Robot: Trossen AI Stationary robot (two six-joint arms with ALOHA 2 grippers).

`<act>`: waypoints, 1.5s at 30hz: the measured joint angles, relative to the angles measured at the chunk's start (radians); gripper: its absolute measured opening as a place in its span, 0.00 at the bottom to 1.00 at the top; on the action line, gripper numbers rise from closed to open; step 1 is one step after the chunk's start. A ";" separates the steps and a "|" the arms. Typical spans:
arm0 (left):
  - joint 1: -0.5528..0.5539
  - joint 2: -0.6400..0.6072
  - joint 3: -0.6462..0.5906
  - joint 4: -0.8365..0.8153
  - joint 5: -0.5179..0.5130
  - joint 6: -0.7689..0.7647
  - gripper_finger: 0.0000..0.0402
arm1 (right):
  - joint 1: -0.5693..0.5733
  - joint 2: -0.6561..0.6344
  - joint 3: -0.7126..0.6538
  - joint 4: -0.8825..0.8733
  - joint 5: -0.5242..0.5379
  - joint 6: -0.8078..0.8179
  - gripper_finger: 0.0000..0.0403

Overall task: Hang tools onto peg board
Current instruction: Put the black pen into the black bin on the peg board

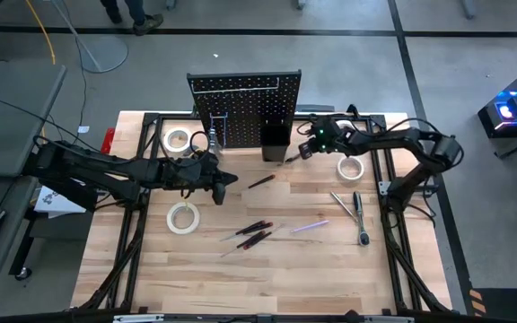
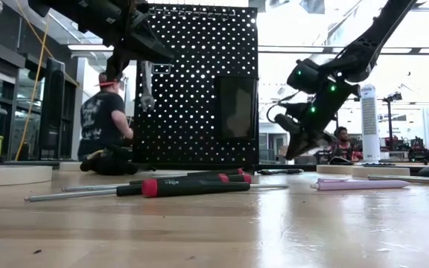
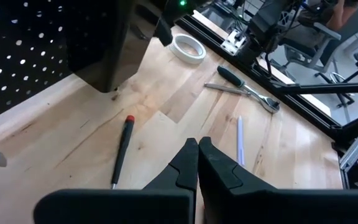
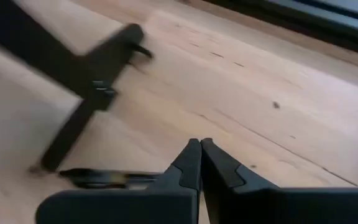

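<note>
The black peg board [image 1: 245,97] stands upright at the table's far edge, with its black bin [image 1: 274,136] on the front. A silver wrench [image 2: 147,85] hangs on the board. My left gripper [image 1: 231,179] is shut and empty above the table, in front of the board; a red-banded screwdriver [image 3: 122,149] lies ahead of it. My right gripper [image 1: 301,153] is shut and empty just right of the bin, low over the table. A dark slim tool [image 4: 98,178] lies on the wood beside its fingers. Other screwdrivers [image 1: 253,233] and a purple pen [image 1: 311,226] lie mid-table.
White tape rolls lie at the far left [image 1: 179,140], the near left [image 1: 183,218] and the right [image 1: 352,168]. A ratchet and a wrench [image 1: 354,212] lie at the right. A person [image 2: 104,123] stands behind the table.
</note>
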 joint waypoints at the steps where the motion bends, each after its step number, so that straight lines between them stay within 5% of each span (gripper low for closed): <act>1: 0.000 0.000 0.000 -0.001 -0.005 0.000 0.00 | -0.006 0.011 0.000 0.003 0.000 0.000 0.00; 13: -0.001 0.000 0.000 0.001 -0.028 -0.005 0.00 | 0.069 0.103 0.006 -0.048 -0.029 0.060 0.00; 24: -0.014 0.000 -0.001 -0.024 -0.027 -0.019 0.00 | 0.367 0.091 0.002 -0.119 -0.089 0.183 0.00; 34: -0.069 0.117 -0.001 0.073 -0.027 -0.075 0.00 | 0.627 0.018 -0.005 -0.087 -0.003 0.429 0.00; 45: -0.068 0.374 0.024 0.443 0.090 -0.026 0.00 | 0.574 -0.276 -0.002 -0.677 0.240 0.548 0.00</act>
